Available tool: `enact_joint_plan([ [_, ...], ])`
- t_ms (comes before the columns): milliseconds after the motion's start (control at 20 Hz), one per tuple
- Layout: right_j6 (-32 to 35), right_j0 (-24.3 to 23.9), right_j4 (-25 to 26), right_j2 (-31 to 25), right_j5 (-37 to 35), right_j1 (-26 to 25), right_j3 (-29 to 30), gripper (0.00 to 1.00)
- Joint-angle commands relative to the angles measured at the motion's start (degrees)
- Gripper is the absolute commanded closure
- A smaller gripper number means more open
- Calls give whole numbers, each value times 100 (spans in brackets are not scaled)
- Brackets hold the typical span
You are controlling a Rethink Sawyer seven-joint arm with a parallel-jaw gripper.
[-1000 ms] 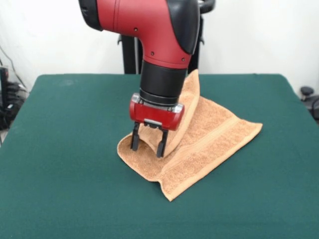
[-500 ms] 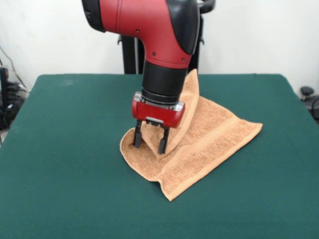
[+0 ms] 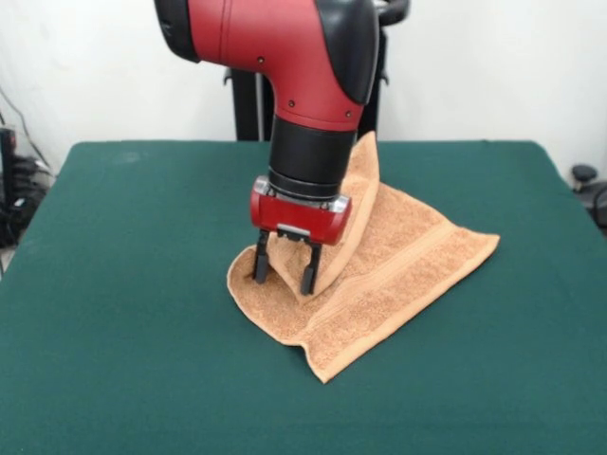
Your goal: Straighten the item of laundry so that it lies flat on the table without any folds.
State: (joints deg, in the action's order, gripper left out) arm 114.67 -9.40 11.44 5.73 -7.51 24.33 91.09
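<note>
We see the end effector (image 3: 283,278) lowered onto the hand towel (image 3: 379,275), its two dark, slim fingers (image 3: 259,268) standing wide apart with a raised fold of terry cloth between them. They do not pinch the fold but merely straddle it. Above the fingers sits a glossy red housing with a metal-grey trim, and above that a black cylindrical wrist joining the bulky red and black arm (image 3: 303,47), which comes down from the top of the view.

The towel is orange-tan, nubby and soft-looking, and roughly square. It lies a little right of the middle of the tabletop (image 3: 114,284), not flat: one part stands up in a tall, curled peak behind the wrist, while the rest spreads low toward the right, ending in a pointed corner. A smoother woven band runs along near the front right edge, beside a hemmed border, and another corner points toward the near side.

The tabletop is a matte, dark green, felt-like surface, far wider than the towel.
</note>
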Motion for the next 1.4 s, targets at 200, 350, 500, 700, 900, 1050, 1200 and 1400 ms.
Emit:
enact_joint_plan([
  [200,385,31,291,-788,176,-204,627,0],
  [350,359,25,330,-785,212,-206,619,0],
  [500,403,37,335,-772,217,-199,614,100],
  [700,420,0,339,-805,212,-187,634,100],
  [900,380,-60,361,-870,215,-188,645,100],
  [1050,370,-81,369,-885,186,-152,669,100],
  [1200,335,-124,411,-900,186,-112,699,100],
  [1400,125,-358,591,-1008,19,142,921,100],
])
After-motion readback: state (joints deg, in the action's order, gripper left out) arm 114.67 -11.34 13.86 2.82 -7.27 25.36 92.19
